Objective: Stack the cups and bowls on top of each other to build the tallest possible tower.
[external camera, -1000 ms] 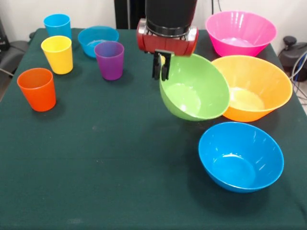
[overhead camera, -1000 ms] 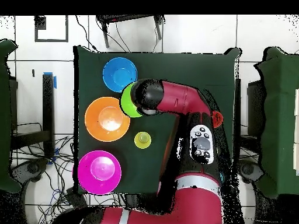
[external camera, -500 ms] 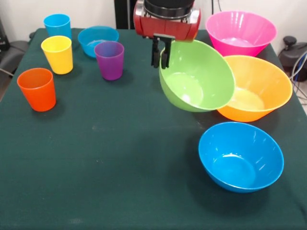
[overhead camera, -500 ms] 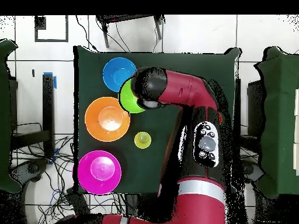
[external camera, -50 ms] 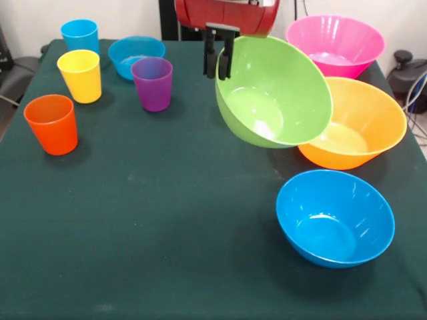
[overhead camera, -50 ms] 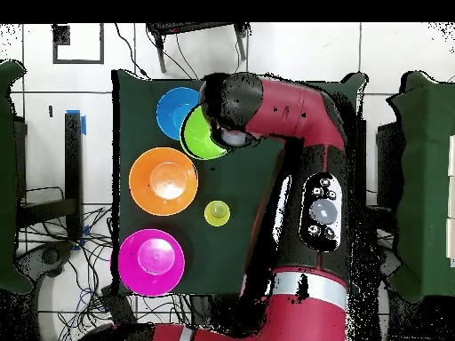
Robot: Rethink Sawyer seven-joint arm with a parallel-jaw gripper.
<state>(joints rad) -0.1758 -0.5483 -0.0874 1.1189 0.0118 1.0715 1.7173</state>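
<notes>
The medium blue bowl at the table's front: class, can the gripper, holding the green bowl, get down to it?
Probably yes. The gripper holds the green bowl lifted and tilted by its rim, and the medium blue bowl sits open and empty, apart from the orange-yellow bowl, nothing above it.

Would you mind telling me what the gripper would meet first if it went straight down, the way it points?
Probably bare green tablecloth: the gripper, shut on the translucent green bowl's rim, seems to have nothing directly beneath, though depth is unclear.

Bare cloth opens before me between the purple cup [external camera, -50 ms: 152, 83] and medium blue bowl [external camera, -50 ms: 335, 217]; the orange-yellow bowl [external camera, -50 ms: 363, 123] crowds beyond.
</notes>
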